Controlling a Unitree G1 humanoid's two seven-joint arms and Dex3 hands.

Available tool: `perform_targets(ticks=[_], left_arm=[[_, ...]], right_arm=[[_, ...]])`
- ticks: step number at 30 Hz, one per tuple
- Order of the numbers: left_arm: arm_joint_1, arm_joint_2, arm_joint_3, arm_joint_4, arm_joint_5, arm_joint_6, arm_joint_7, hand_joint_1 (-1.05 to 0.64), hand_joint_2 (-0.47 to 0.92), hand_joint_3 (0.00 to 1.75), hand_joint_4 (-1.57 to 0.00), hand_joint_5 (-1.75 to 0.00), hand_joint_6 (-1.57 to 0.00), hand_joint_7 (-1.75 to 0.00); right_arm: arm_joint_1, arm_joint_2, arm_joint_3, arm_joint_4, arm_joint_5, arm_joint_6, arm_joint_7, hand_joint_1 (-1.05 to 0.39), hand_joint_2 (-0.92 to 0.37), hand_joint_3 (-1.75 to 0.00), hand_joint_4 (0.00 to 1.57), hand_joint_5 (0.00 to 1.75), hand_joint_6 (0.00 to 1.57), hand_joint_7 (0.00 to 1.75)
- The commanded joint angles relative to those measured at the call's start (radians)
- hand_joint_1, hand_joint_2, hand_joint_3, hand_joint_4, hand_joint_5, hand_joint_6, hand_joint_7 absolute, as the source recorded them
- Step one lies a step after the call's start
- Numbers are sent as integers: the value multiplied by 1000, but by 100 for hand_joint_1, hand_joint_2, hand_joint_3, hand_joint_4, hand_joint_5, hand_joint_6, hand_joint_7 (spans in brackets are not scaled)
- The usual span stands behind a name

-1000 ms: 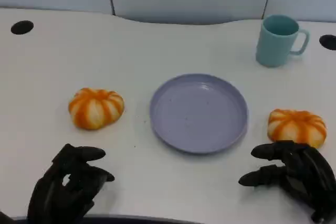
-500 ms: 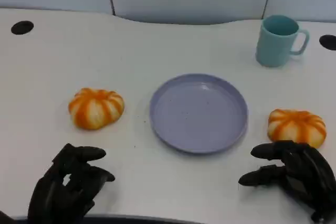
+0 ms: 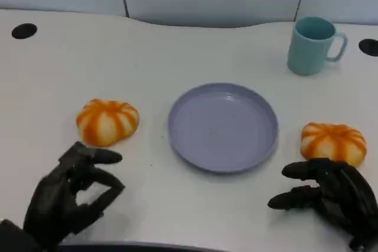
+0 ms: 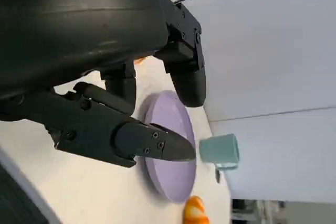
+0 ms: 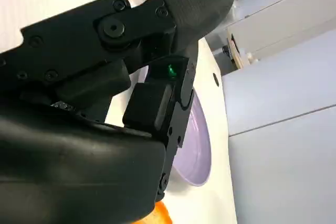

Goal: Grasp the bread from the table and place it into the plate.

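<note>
Orange-striped bread [image 3: 107, 122] sits untouched on the surface left of the plate [image 3: 223, 126], yet our left robot hand [image 3: 72, 193], released and empty, has just edged toward it, beginning the reach.

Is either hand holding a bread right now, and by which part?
Nothing is held. The left hand and right hand are open; both breads lie untouched.

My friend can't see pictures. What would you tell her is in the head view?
A purple plate sits empty in the middle of a white table, with an orange-striped bread on its left and another bread on its right. Two black robot hands, left hand and right hand, hover near the front edge, holding nothing. A teal mug stands far right.
</note>
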Motion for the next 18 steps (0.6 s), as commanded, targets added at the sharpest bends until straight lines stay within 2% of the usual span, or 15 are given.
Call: perform_targets(ticks=[1, 5, 10, 12, 15, 18], left_arm=[[0, 79, -18, -122, 158, 19, 109, -41, 92, 10, -28, -136, -40, -81], [-28, 148, -32, -206, 338, 44, 210, -43, 92, 6, -30, -123, -47, -59], [-72, 245, -64, -287, 555, 122, 306, -55, 92, 8, -24, -110, -51, -23], [-93, 279, -82, -292, 614, 141, 333, -58, 92, 10, -22, -107, -50, -18], [-144, 337, -121, -304, 739, 205, 366, -63, 92, 9, -20, -70, -47, -5], [-205, 384, -170, -295, 831, 266, 373, -68, 92, 7, -23, -41, -41, -1]], right_arm=[[46, 2, 10, 10, -24, 23, -27, -65, -92, -12, 150, 2, 138, 1], [52, 7, 12, -1, -22, 23, -31, -65, -92, -12, 151, 2, 138, 1], [65, 15, 19, -24, -24, 28, -39, -63, -92, -14, 151, 2, 138, 1], [70, 16, 25, -34, -28, 32, -48, -63, -92, -14, 151, 2, 139, 1], [74, 19, 25, -41, -20, 35, -40, -64, -92, -13, 151, 2, 138, 0], [79, 22, 25, -52, -13, 38, -28, -62, -92, -14, 149, 1, 137, 0]])
